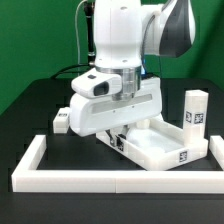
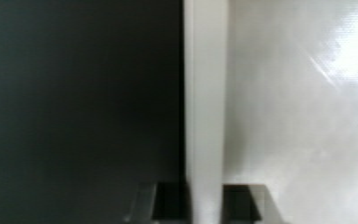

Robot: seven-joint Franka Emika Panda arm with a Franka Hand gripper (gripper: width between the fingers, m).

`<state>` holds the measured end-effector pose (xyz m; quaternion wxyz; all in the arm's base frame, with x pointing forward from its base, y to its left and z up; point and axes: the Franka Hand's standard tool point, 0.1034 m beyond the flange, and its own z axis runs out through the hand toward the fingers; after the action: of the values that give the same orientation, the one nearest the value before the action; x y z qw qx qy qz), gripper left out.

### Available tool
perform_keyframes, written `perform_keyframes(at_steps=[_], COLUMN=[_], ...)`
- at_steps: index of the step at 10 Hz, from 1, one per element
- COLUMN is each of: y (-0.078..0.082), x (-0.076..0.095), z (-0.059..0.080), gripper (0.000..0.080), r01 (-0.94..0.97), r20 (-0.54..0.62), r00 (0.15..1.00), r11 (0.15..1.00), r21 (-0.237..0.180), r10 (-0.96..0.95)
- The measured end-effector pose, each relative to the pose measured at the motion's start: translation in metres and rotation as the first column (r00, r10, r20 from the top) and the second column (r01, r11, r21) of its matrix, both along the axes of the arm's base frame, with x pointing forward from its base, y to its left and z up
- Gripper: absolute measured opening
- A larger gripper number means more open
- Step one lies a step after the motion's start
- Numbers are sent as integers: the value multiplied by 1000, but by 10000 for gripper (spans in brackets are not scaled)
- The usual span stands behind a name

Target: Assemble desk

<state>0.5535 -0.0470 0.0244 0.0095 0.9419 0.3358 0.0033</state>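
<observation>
The white desk tabletop [image 1: 160, 148] lies on the black table, underside up, with a raised rim and a square tag on its side. My gripper [image 1: 120, 138] stands at the tabletop's edge on the exterior view's left. In the wrist view the tabletop [image 2: 300, 100] fills one half, and its upright rim [image 2: 204, 90] runs straight between my two dark fingers [image 2: 172, 202]. The gripper [image 2: 206, 205] is shut on that rim. One white block leg [image 1: 194, 108] stands upright in a corner of the tabletop on the exterior view's right. Another leg [image 1: 62, 120] lies on the exterior view's left.
The long low white U-shaped border wall [image 1: 110, 182] runs along the front and up both sides of the work area. A green backdrop stands behind the black table [image 1: 40, 100]. The arm's body hides the area behind the gripper.
</observation>
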Motion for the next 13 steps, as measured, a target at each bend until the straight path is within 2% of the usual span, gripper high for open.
perform_keyframes(at_steps=[3, 4, 6, 7, 8, 9, 10, 13], y=[-6, -4, 22, 32, 38, 36, 33, 33], x=[0, 3, 33, 49, 56, 51, 46, 47], z=[0, 1, 1, 1, 2, 0, -1, -1], gripper=[63, 63, 63, 63, 63, 63, 64, 64], r01=[-212, -274, -509, -554, -627, -626, -629, -626], r20=[-16, -21, -14, -7, 1, 30, 10, 9], r00=[977, 962, 860, 832, 777, 774, 774, 777], r11=[977, 961, 858, 829, 774, 771, 770, 773], r21=[-30, -42, -73, -79, -90, -114, -102, -105], r10=[211, 273, 510, 555, 629, 633, 633, 630])
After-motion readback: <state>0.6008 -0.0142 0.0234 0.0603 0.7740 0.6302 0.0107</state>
